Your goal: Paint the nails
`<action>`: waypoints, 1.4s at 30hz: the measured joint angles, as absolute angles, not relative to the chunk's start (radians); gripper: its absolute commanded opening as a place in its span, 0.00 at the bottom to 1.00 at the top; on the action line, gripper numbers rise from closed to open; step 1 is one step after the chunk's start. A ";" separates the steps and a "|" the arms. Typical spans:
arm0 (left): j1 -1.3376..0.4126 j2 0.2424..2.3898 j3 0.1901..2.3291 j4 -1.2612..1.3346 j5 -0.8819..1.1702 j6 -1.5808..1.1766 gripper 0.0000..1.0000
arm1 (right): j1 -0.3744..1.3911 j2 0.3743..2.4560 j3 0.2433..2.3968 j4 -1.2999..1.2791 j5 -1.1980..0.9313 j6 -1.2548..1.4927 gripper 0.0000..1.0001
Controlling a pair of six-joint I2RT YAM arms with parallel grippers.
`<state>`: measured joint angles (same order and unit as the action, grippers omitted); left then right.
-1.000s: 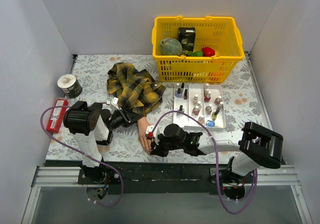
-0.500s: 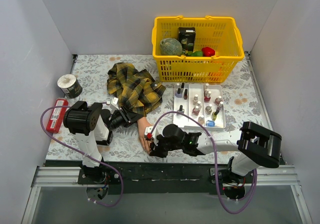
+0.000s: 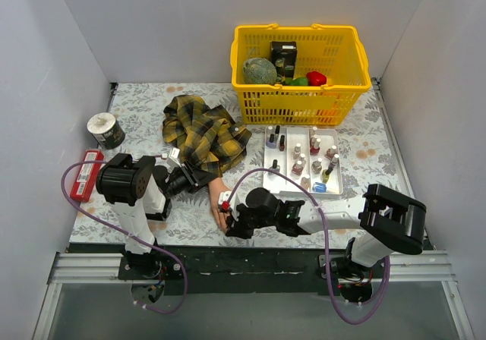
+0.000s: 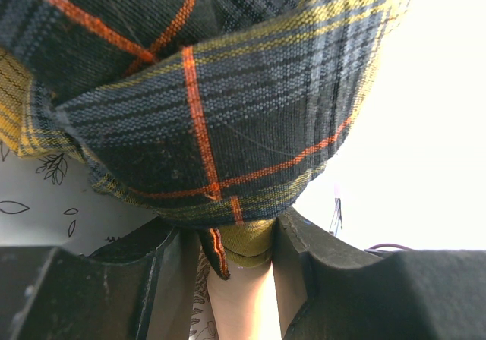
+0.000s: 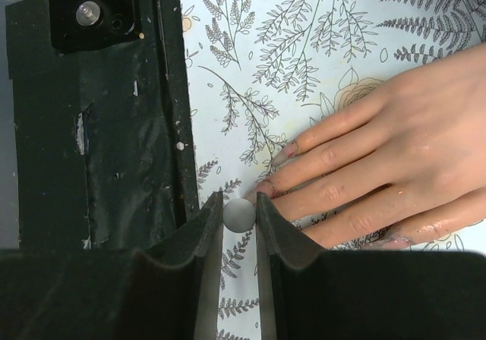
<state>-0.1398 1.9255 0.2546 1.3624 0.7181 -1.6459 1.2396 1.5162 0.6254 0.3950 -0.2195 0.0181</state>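
Clamping the likely-stiff mannequin hand (image 4: pixel 239 310) at its wrist, the left gripper (image 4: pixel 228 237) braced it; the right gripper (image 5: pixel 239 197) pinched a grey knob (image 5: pixel 239 214) beside the nails (image 5: pixel 291 149).

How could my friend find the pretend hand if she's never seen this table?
Find the big yellow basket at the back. Left of it and nearer lies a crumpled yellow-and-black plaid sleeve, and the pretend hand pokes out of its near end. It's the only skin-coloured thing there.
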 measured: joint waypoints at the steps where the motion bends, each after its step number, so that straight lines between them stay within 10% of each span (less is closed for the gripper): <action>1: -0.139 1.925 0.255 1.362 0.718 -1.646 0.17 | 1.240 1.518 0.628 0.395 -0.219 0.018 0.01; 42: -0.139 1.922 0.251 1.362 0.716 -1.645 0.17 | 1.244 1.433 0.591 0.415 -0.111 0.018 0.01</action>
